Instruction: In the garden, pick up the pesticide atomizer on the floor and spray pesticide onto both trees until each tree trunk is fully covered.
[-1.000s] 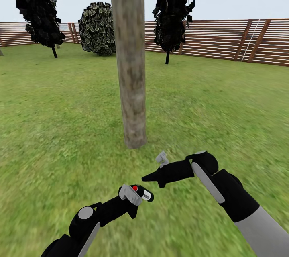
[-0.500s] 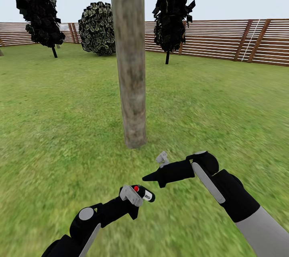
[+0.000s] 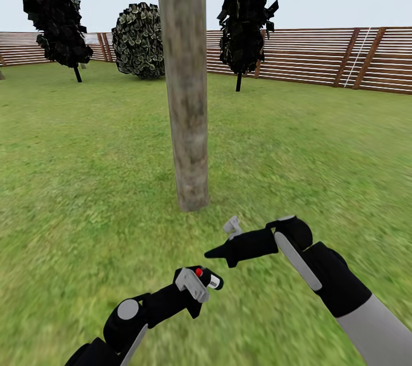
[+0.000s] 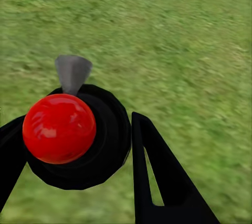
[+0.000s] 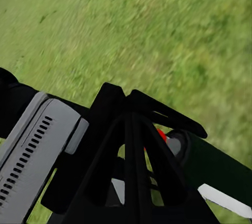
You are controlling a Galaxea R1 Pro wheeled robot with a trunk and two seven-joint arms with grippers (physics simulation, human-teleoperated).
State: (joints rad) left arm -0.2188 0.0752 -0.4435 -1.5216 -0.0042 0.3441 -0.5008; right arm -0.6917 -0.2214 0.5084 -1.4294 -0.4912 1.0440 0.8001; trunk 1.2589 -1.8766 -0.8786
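Note:
The pesticide atomizer [image 3: 210, 280], a dark bottle with a pale label and a red knob on top, is held well above the grass by my left gripper [image 3: 201, 281], which is shut on it. The left wrist view shows its red knob [image 4: 59, 128] and grey nozzle [image 4: 72, 72] between the black fingers [image 4: 157, 182]. My right gripper [image 3: 213, 251] is shut and holds nothing; it hovers just above and to the right of the atomizer. A thick grey-brown tree trunk [image 3: 186, 86] stands straight ahead, its base about an arm's length beyond both grippers.
Green lawn [image 3: 320, 143] spreads all around. Two dark bushes on thin stems [image 3: 54, 6] [image 3: 246, 11] and a round bush [image 3: 139, 40] stand far back before the slatted wooden fence [image 3: 343, 57]. In the right wrist view, the left arm's grey camera housing [image 5: 37, 145] lies to the left of the fingers.
My left arm has shifted slightly right and toward me with the atomizer. The right arm has barely moved.

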